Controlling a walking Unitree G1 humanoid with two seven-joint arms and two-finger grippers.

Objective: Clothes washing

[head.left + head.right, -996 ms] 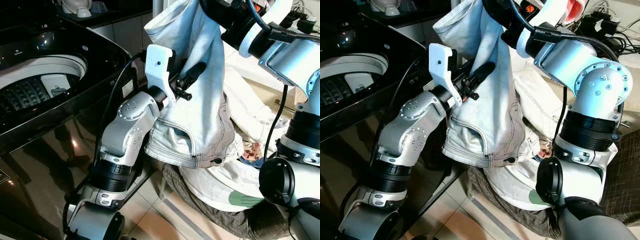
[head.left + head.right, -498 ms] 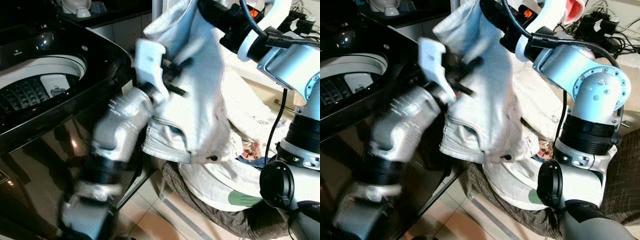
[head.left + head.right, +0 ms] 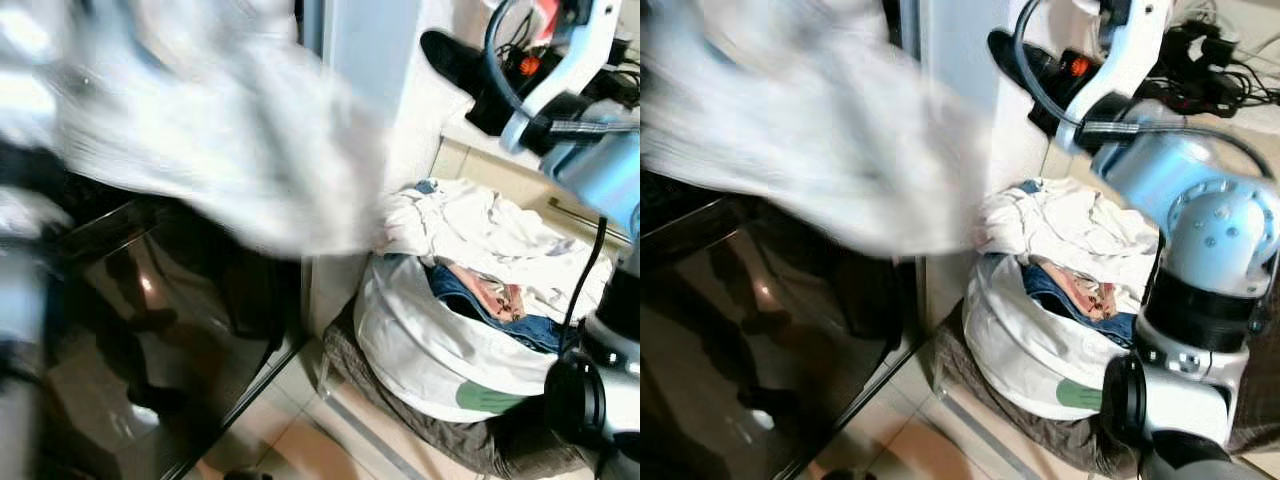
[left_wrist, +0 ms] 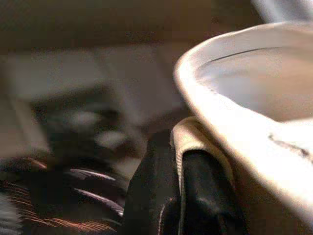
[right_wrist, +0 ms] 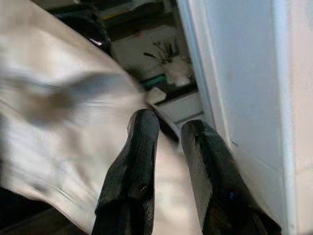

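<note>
A white garment (image 3: pixel 220 150) sweeps, blurred, across the upper left above the black washing machine (image 3: pixel 150 330). My left gripper (image 4: pixel 178 166) is shut on the garment's thick hem (image 4: pixel 205 103), which is pinched between its black fingers (image 4: pixel 151 186). My left arm (image 3: pixel 15 300) is a grey blur at the left edge. My right arm (image 3: pixel 590 150) stands raised on the right. In the right wrist view, my right gripper (image 5: pixel 168 125) has a narrow gap between its fingers, and the pale cloth (image 5: pixel 58 122) streaks past just beyond them.
A white laundry bag (image 3: pixel 430 350) full of clothes (image 3: pixel 480 290) sits on a brown cloth-covered seat to the right of the machine, against a white wall post (image 3: pixel 370 60). Cables and plugs (image 3: pixel 1200 50) lie at the back right. Tiled floor (image 3: pixel 300 450) shows between the machine and the bag.
The garment has swung from in front of the bag to the left, over the washing machine, with my left arm. The laundry bag's contents are now uncovered.
</note>
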